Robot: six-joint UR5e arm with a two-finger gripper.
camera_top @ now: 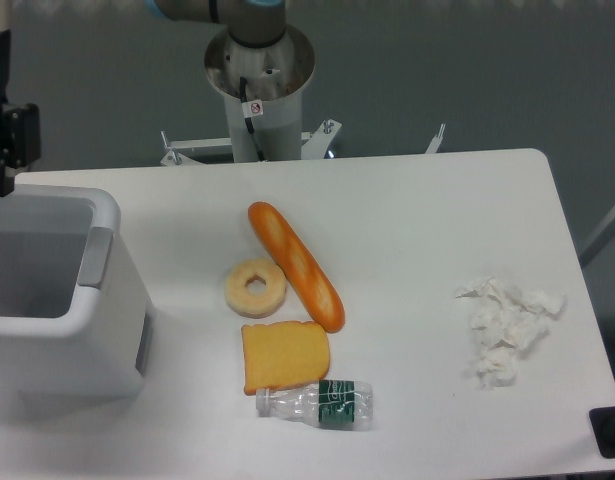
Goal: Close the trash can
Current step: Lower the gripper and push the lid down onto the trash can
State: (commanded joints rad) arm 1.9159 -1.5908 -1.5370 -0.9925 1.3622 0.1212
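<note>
White plastic trash can [67,330] sat open, my end effector [4,150] at its far rim, finger state unreadable, and I feared clipping that rim.

White table [437,200] bears trash can [62,330], baguette [295,265], doughnut [255,288], toast [284,356], bottle [315,404], perhaps tissues [507,328].

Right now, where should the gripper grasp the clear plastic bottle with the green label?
From straight above, across the green-labelled body of the clear plastic bottle: it lies on its side, lengthwise left to right, and that end looks clearer of the yellow toast slice.
</note>
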